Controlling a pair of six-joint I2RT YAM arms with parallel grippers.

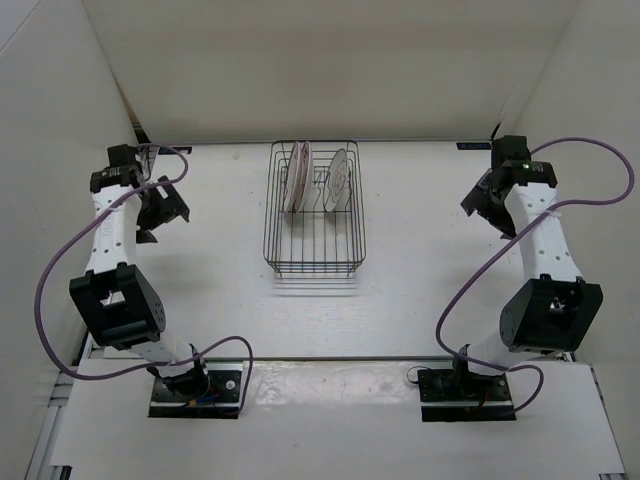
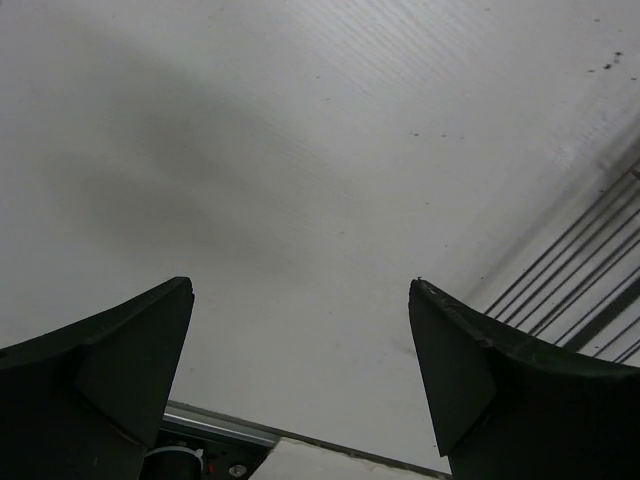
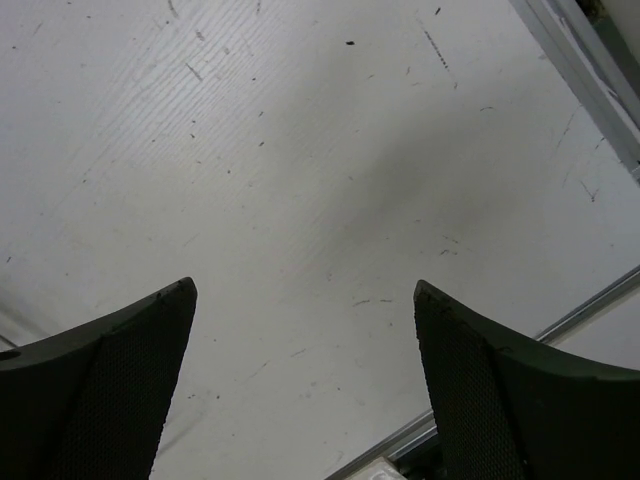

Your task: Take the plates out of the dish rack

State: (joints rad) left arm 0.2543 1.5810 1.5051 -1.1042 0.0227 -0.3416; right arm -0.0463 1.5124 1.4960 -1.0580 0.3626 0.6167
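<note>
Top view: rectangular dark metal wire dish rack (image 1: 315,250) sits mid-way across the white table (image 1: 420,290), between the two arms. Plates stand on edge in its far half. The whitish round plates with pink pattern (image 1: 297,176) are on the left side, and the white round plate with dark centre marks (image 1: 340,182) is just right of them. The left gripper (image 1: 165,208) hovers well left of the rack and the right gripper (image 1: 487,203) well right, neither touching anything.

Left wrist view: left gripper (image 2: 300,290) spread wide, nothing between the fingers, white table below. Rack wires (image 2: 575,275) at the right edge.

Right wrist view: right gripper (image 3: 305,290) spread wide, empty, over scuffed white table. A silver metal rail (image 3: 590,300) at lower right.
</note>
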